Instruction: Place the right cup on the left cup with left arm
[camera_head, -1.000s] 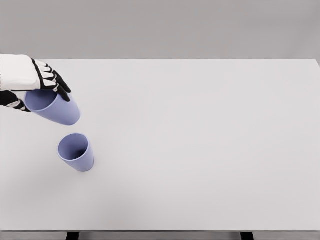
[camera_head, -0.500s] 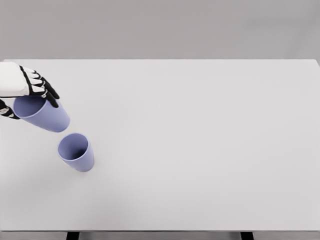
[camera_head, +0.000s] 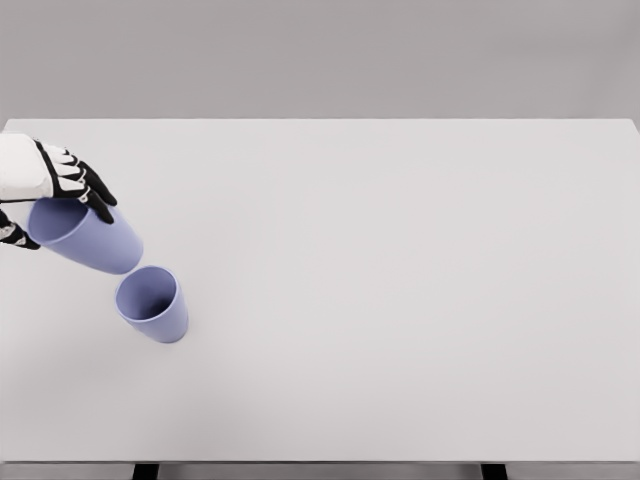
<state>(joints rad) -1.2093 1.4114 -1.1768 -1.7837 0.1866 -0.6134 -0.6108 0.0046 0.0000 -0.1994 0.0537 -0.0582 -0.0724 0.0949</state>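
Note:
Two lavender cups show at the left of the white table (camera_head: 400, 300). One cup (camera_head: 152, 304) stands upright on the table with its mouth open upward. The other cup (camera_head: 85, 236) is held tilted in the air, its base pointing down and right, just above and left of the standing cup's rim. My left hand (camera_head: 55, 195) comes in from the left edge and is shut on the tilted cup near its rim, black fingers (camera_head: 95, 190) over the top. The right arm is out of view.
The table's front edge (camera_head: 320, 462) runs along the bottom of the view, with a grey wall behind the far edge.
My left hand carried the held cup leftward, then lowered it slightly so its base now hangs closer to the standing cup's rim. The standing cup has not moved.

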